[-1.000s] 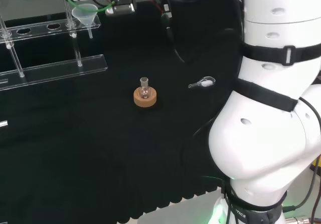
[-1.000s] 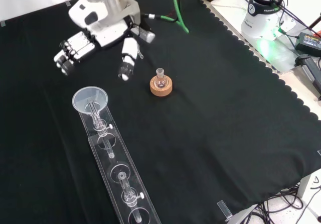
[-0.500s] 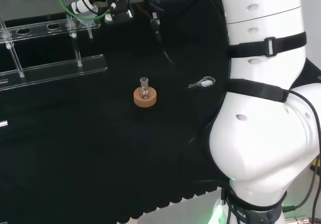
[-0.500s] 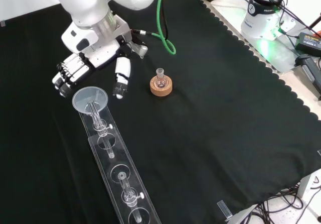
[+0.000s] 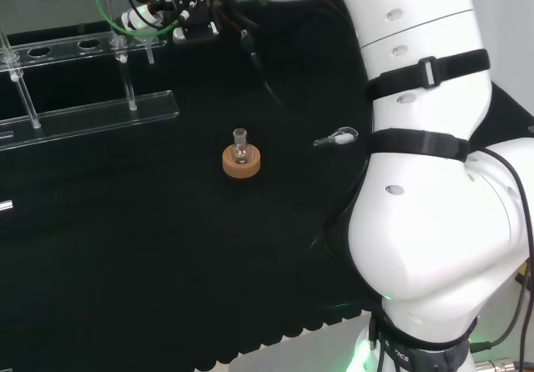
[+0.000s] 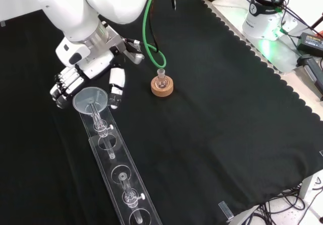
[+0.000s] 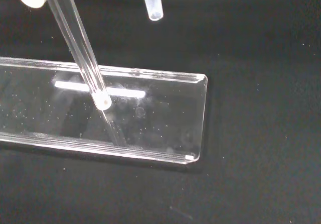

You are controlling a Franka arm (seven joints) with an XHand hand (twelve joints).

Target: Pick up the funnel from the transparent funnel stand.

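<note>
Front view has the hand (image 6: pixel 83 76) right at the funnel (image 6: pixel 91 100), fingers on one side of the wide clear cone and the thumb on the other. They look fairly straight and spread, so relaxed around it, not clamped on yet as far as I can tell. The funnel is still sitting in the end hole of the transparent funnel stand (image 6: pixel 118 172), near the far left part of the black cloth (image 6: pixel 222 124).

The stand is a long clear plastic rack, one flat rail with round holes above a plain base plate, held up on thin clear posts with little white caps. It's pretty hard to pick out against the cloth, and its near end gets cut off at the view's lower edge.

Wrist view gives the stand's glossy rounded base plate, one post (image 7: pixel 83 58) and the funnel's slim spout tip (image 7: pixel 153 3) hanging above the plate.

A small glass flask (image 6: pixel 161 76) stands in a chunky cork ring (image 6: pixel 162 88) mid-cloth. Can't tell if anything's in it. The cloth's edge is scalloped.
</note>
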